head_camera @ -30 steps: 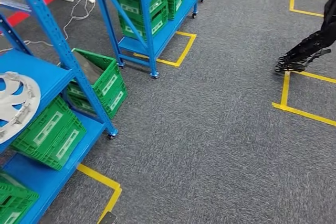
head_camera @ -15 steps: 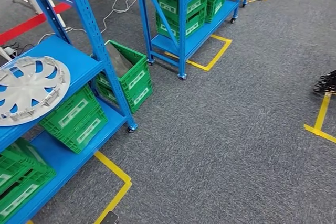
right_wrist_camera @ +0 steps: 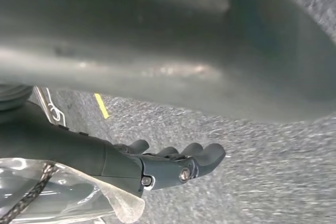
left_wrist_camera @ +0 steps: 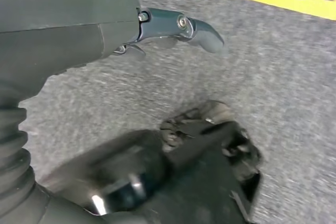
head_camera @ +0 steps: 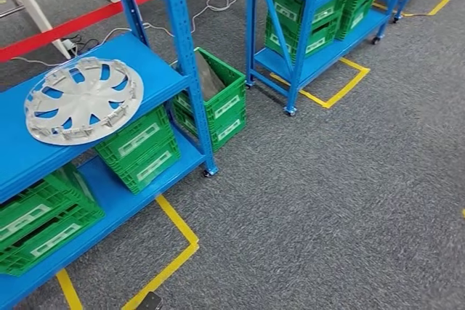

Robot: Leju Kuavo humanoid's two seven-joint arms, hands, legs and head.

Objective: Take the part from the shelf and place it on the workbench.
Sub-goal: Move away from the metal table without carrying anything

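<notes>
The part, a silver-grey wheel cover, lies flat on the middle board of the near blue shelf, at the left of the head view. My left hand hangs over grey carpet in the left wrist view, its fingers stretched out and holding nothing. My right hand also hangs low above the carpet in the right wrist view, fingers straight and apart, with nothing in it. Both wrist pictures are blurred.
Green crates sit on the shelf's lower boards, and another green crate stands on the floor beside its post. A second blue rack with crates stands behind. Yellow floor tape marks the bays, and open grey carpet lies to the right.
The camera has turned left: the whole scene slid right, bringing the near shelf and the wheel cover further into view. The dark object at the far right has left the picture.
</notes>
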